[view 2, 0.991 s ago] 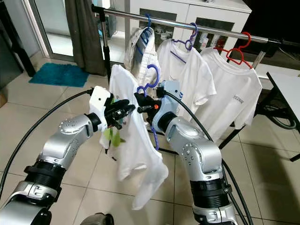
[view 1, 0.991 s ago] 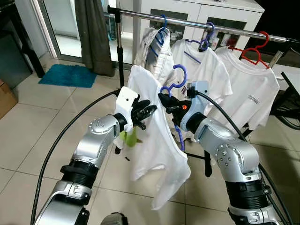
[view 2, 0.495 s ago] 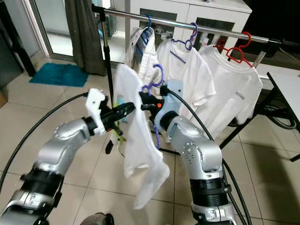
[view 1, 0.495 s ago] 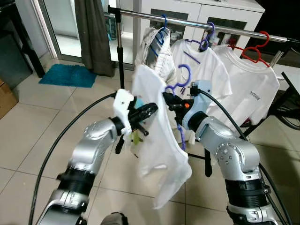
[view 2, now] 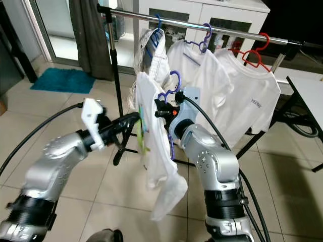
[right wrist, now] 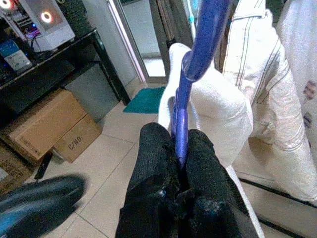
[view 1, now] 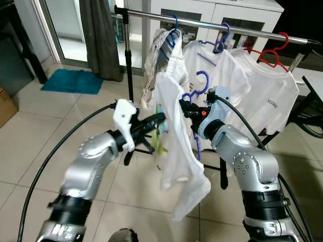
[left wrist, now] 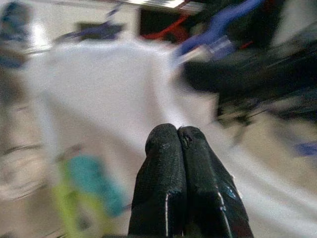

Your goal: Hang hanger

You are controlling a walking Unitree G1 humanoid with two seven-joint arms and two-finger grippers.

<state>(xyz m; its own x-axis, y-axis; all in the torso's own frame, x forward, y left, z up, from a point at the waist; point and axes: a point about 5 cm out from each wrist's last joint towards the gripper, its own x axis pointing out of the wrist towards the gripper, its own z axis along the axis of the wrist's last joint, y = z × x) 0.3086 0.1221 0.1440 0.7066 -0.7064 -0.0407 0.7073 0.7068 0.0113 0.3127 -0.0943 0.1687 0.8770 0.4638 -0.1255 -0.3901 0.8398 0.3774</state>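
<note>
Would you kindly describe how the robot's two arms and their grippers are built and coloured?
Both arms are silver metal with ribbed black joint rings. The left gripper has two long black fingers behind a white wrist block; the right gripper has black fingers behind a pale blue wrist block with a small orange-red spot. A thick black cable loops from each wrist down past the arm.

White shirt (view 1: 176, 136) hides most of the purple hanger (view 1: 198, 85)

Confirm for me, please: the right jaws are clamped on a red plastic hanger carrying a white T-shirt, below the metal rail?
Not quite: the plastic hanger in the right gripper is blue, not red, as the right wrist view shows. It does carry a white T-shirt, below the metal rail.
</note>
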